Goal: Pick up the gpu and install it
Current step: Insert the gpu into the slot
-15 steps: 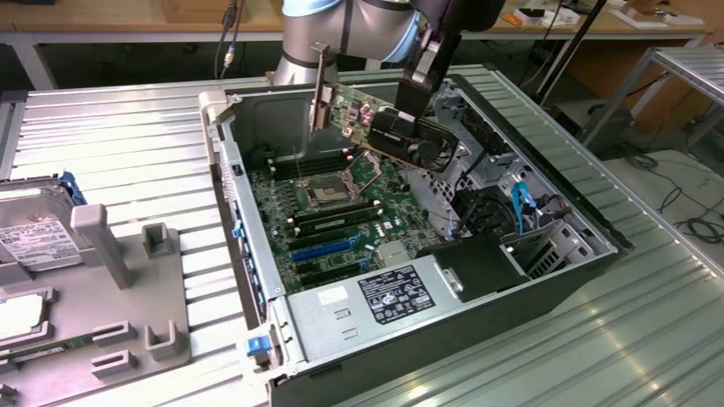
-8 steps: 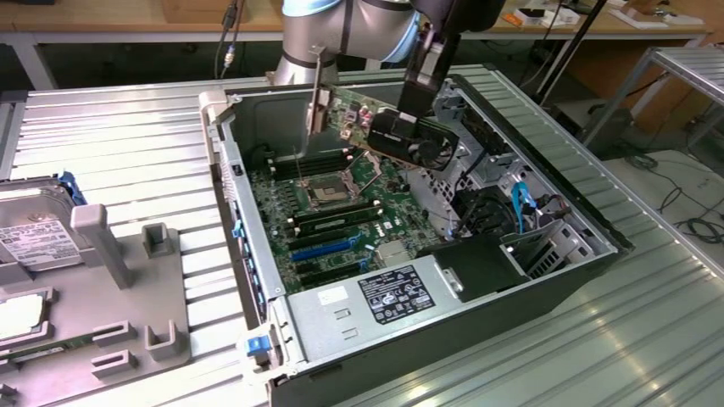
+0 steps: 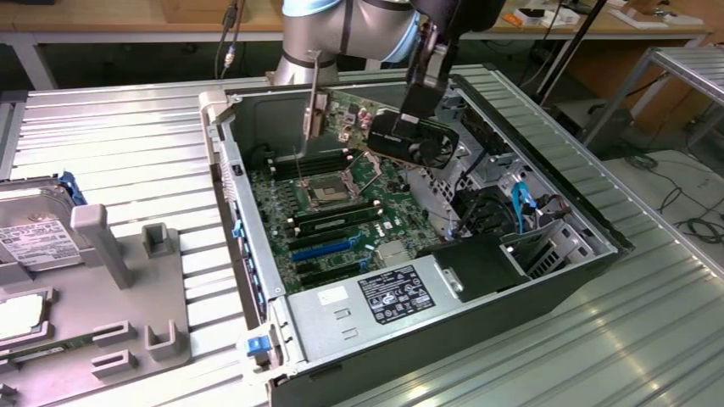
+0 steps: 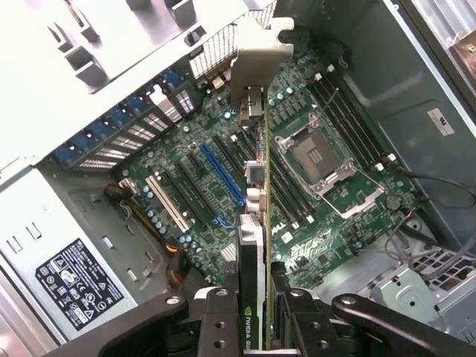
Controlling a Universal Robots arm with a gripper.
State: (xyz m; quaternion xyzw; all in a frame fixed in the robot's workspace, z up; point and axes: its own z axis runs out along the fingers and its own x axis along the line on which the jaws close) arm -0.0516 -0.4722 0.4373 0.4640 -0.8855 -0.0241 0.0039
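Black gpu (image 3: 416, 140) (image 4: 251, 245), one unit: fan face turned toward the exterior camera, silver end bracket (image 3: 314, 110) (image 4: 260, 52) at the end nearer the case's rear wall. It is held in the air inside the open computer case (image 3: 543, 280), above the motherboard (image 3: 339, 212) and not seated in any slot. In the wrist view it is seen edge-on, lying between the blue expansion slot (image 4: 222, 175) and the CPU socket (image 4: 316, 156).

Gripper (image 3: 416, 106) (image 4: 256, 312), one unit: comes down from the arm at the top of the exterior view, with its fingers pinching the gpu by the card's upper edge (one finger on each face).

Case contents:
- green motherboard with the bare CPU socket (image 3: 325, 193) near its middle
- memory sticks (image 3: 328, 222) seated just beside the socket
- labelled power supply (image 3: 385, 292) (image 4: 71, 282) at the near end
- blue cables (image 3: 520, 203) in the drive bay on the exterior view's right

Surroundings: ribbed metal table (image 3: 633, 339); grey holder tray (image 3: 125, 280) on the exterior view's left, with a silver labelled hard drive (image 3: 34, 242) lying flat in it.
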